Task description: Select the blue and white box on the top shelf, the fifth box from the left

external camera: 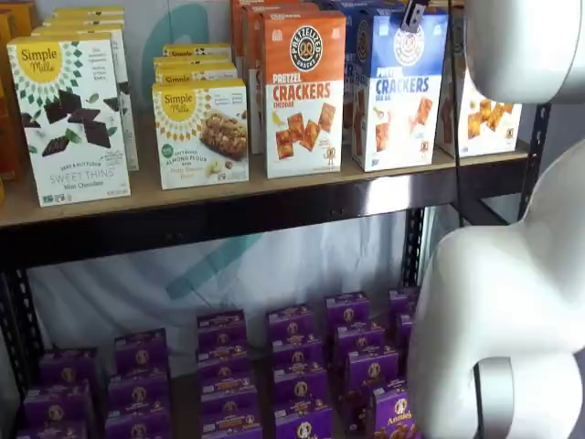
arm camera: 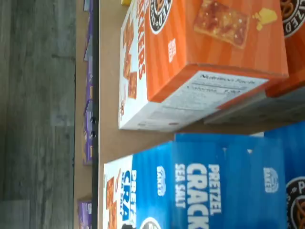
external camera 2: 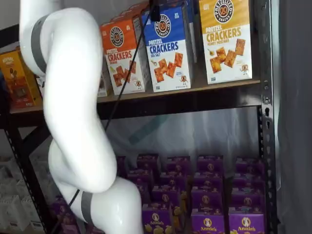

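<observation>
My gripper (external camera: 413, 15) hangs open above the tall blue-and-white cardboard box (external camera: 398, 90) near the wooden top shelf's (external camera: 137, 203) right end, lined up for grasping

"PRETZEL CRACKERS" and "SEA SALT" are printed in blue on the tall blue and white cardboard box (external camera: 399, 90). "PRETZEL CRACKERS" is lettered on the tall orange and white cardboard box (external camera: 303, 94) beside it and on the yellow and white cardboard box (external camera 2: 226, 38). "Simple Mills" and "SWEET THINS" are read on the white and yellow carton (external camera: 69, 119). "Annie's" is marked on the small purple boxes (external camera 2: 247, 220). "Nutrition Facts" is seen on the orange box's side in the wrist view.
</observation>
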Available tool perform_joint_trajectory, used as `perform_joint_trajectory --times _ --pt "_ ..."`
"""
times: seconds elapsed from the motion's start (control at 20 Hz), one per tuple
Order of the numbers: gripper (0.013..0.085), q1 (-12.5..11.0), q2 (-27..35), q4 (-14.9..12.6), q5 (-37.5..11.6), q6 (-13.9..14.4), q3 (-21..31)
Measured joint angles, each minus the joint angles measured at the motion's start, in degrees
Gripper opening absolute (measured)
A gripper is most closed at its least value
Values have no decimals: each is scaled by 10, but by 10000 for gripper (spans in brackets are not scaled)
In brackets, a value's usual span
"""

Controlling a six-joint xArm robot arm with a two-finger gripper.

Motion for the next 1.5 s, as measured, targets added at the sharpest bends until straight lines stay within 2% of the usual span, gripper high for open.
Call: perform_joint_trajectory --times 0.45,1.05,1.5 --pt "850 2 26 -25 14 -8 -22" --pt "850 24 48 -61 50 1 -42" --pt "850 32 31 -76 57 4 -15"
